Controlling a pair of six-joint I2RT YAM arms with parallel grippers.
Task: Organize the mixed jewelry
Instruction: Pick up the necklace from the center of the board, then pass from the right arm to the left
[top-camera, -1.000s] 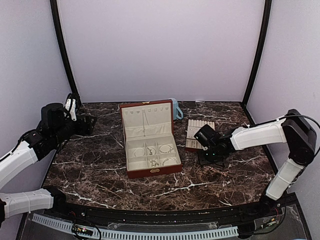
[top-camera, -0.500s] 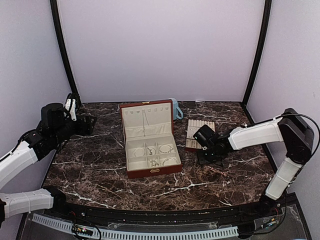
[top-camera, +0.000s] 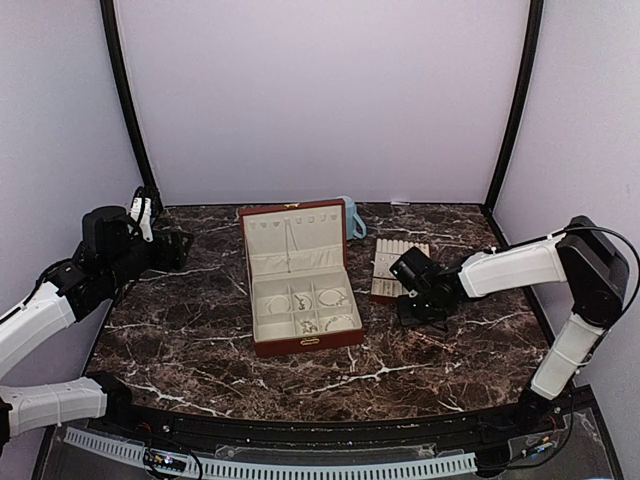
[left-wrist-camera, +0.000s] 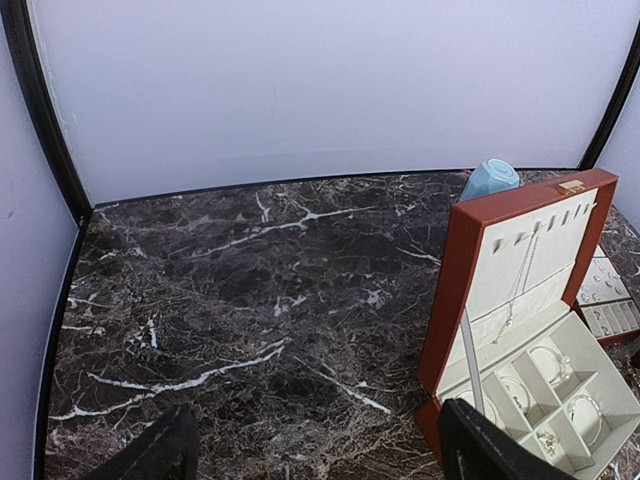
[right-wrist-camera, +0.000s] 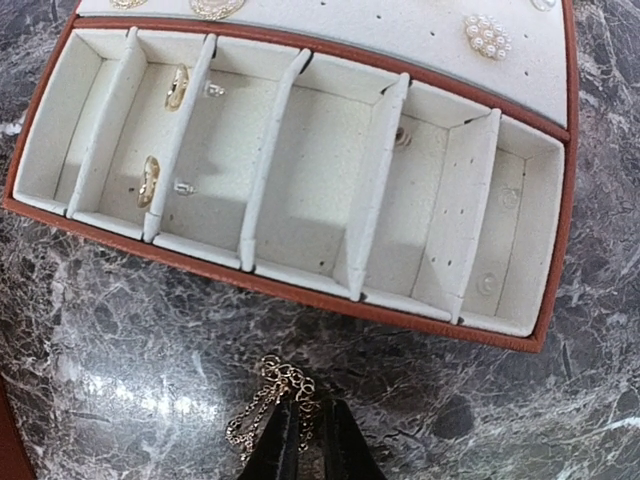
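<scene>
A dark stone surface (top-camera: 200, 340) holds an open brown box (top-camera: 305, 343) in the middle. Its lid (top-camera: 293, 212) stands up at the far side. A thin necklace (top-camera: 289, 248) hangs down inside the lid. Shiny bracelets (top-camera: 333, 297) lie in the little cream rooms of the box. A blue mug (top-camera: 356, 220) peeks out just behind the lid, on its right. A flat cream tray (top-camera: 385, 262) with a brown rim sits to the right of the box, near it but not touching. The right fingers (right-wrist-camera: 284, 445) are down low at the surface, just beside the near right end of the tray. They are almost together, with only a thin gap, and they are around the end of a small chain (right-wrist-camera: 272, 392), not yet pinching it. The rest of the chain lies in a loose bunch on the surface, just in front of the tray's rim and apart from it. In the right wrist view the tray has long slots side by side. Two gold earrings (right-wrist-camera: 177, 85) lie in one slot toward the left, one behind the other, and a tiny clear bit lies beside each. A round pearl piece (right-wrist-camera: 487, 35) sits on the flat part of the tray past the slots. The left fingers (left-wrist-camera: 165, 452) are up off the surface at the far left, well apart from the box. They are wide apart and hold nothing.
</scene>
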